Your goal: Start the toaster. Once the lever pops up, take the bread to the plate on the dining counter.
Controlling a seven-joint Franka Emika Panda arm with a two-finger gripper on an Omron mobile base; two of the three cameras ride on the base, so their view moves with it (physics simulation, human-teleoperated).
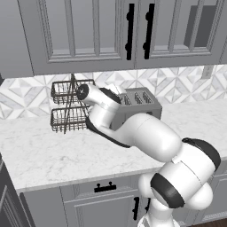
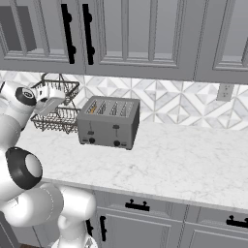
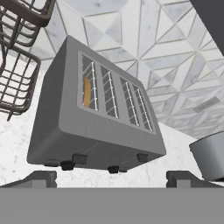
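Your pincer (image 3: 111, 177) stands spread to its full width with nothing between its tips, which rise well apart at the bottom of the hand view. Straight ahead of it, and apart from it, sits the toaster (image 3: 94, 118) on the marble worktop (image 2: 184, 160), its four slots facing up toward the hand. The bread (image 3: 87, 92) sits down in the end slot, on the side nearest the wire basket rack (image 3: 17, 61). The two dark levers (image 3: 79, 158) on the toaster's front face lie just beyond your fingertips (image 3: 39, 178), not touched. A grey pot (image 3: 210, 155) stands off to the other side.
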